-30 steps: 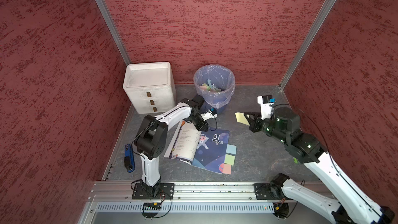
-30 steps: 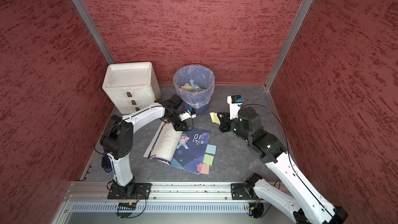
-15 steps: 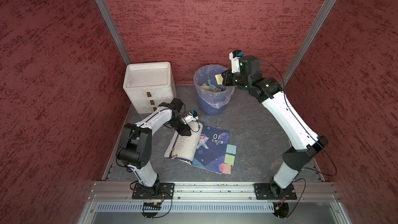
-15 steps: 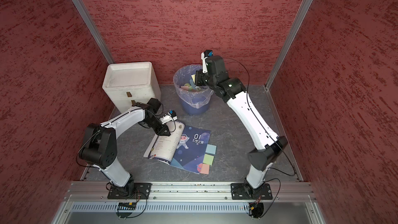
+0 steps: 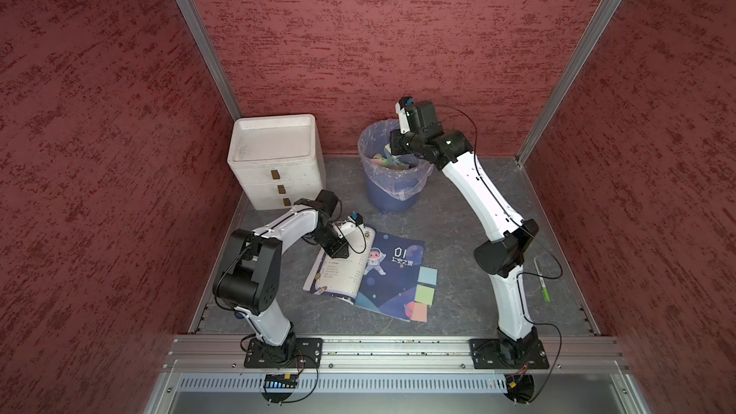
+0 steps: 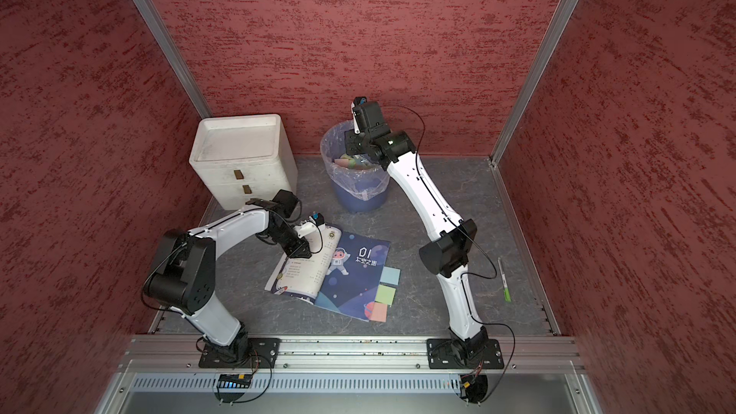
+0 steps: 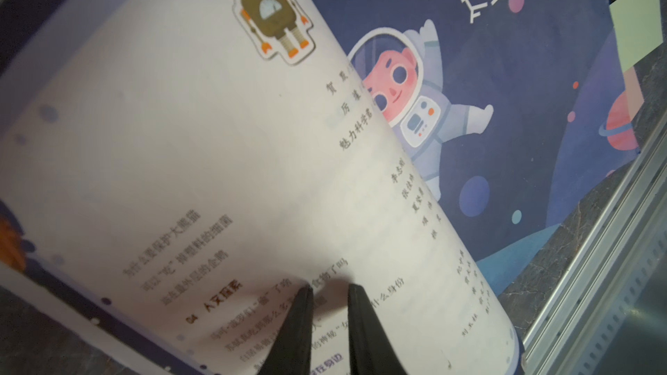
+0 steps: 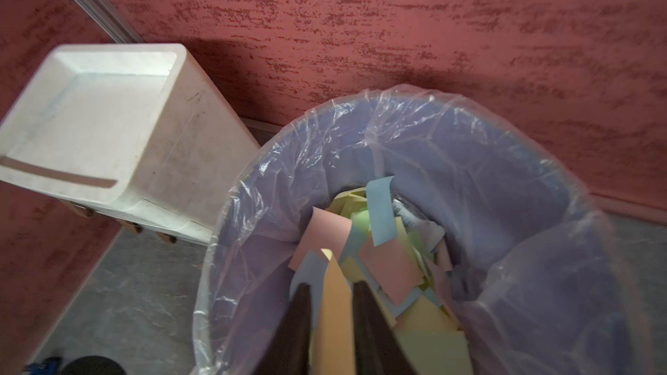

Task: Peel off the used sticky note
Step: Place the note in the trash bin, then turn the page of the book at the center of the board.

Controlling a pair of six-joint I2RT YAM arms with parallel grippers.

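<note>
Moved: my right fingers have swung from the middle of the bench to the bin, at 12 o'clock of the book; my left fingers slid slightly along its white page.
Right grip: parted a little inside the bin's mouth; the yellow sticky note stands in the gap, clear of one finger.
Left grip: a narrow gap with nothing in it, tips at the page.
Wrist views only: both gaps show there; in both top views my own wrist covers them, but the note's edge shows in top left.
Around: drawer unit at 10 o'clock of the book, drawers shut; pen at 3 o'clock, past my right elbow; stuck notes, blue, green, orange, along the cover's 3 o'clock edge.
Bin: clear liner; loose notes, pink, blue, green, yellow, piled inside.
</note>
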